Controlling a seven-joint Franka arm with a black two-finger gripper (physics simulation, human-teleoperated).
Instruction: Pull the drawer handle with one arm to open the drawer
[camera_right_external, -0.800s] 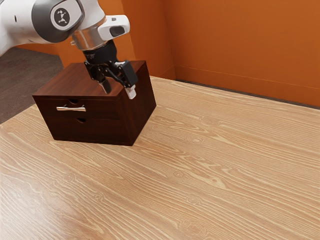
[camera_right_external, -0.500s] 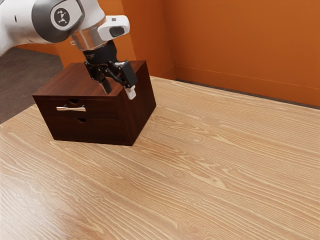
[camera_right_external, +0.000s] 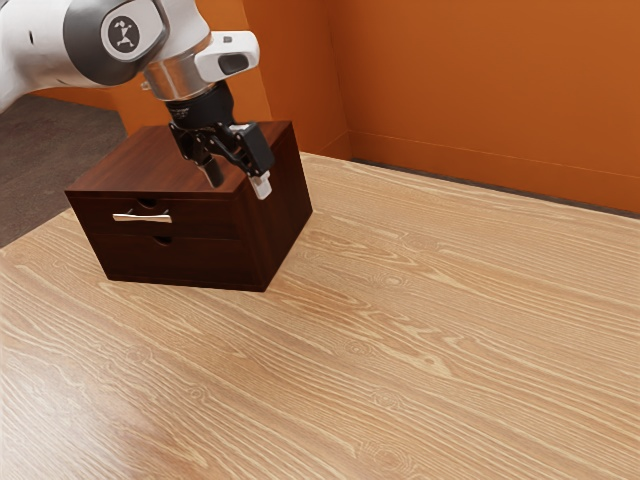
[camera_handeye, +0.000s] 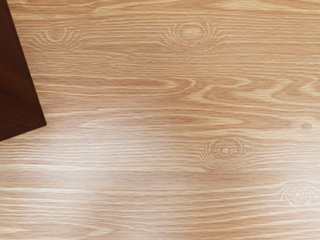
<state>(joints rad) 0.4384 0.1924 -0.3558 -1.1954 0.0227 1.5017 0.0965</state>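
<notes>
One dark brown wooden box-shaped cabinet (camera_right_external: 140, 168) stands on the light oak-grain tabletop (camera_right_external: 420, 330). Its front face carries one slim silver bar handle (camera_right_external: 142, 216), fixed across the upper drawer (camera_right_external: 200, 217). That drawer front lies flush with the cabinet's face, so the drawer is closed. A second, lower front sits beneath it, marked by a small dark notch and no bar.

One white and grey robot arm (camera_right_external: 110, 35) comes in above the cabinet and bends down to one black two-finger hand (camera_right_external: 238, 180). The hand hangs over the cabinet's top, near the front-right corner, and is tilted outward past that edge. Its fingers (camera_right_external: 213, 176) are spread wide with nothing between them. The handle is well apart from the hand, down on the cabinet's front.

The exterior view gives the whole cabinet, the handle, the arm and the orange walls (camera_right_external: 480, 80) behind the cabinet. The wrist view looks straight down and catches one dark corner of the cabinet (camera_handeye: 14, 85), with the tabletop (camera_handeye: 175, 125) and its knots and rings spreading away from that corner.
</notes>
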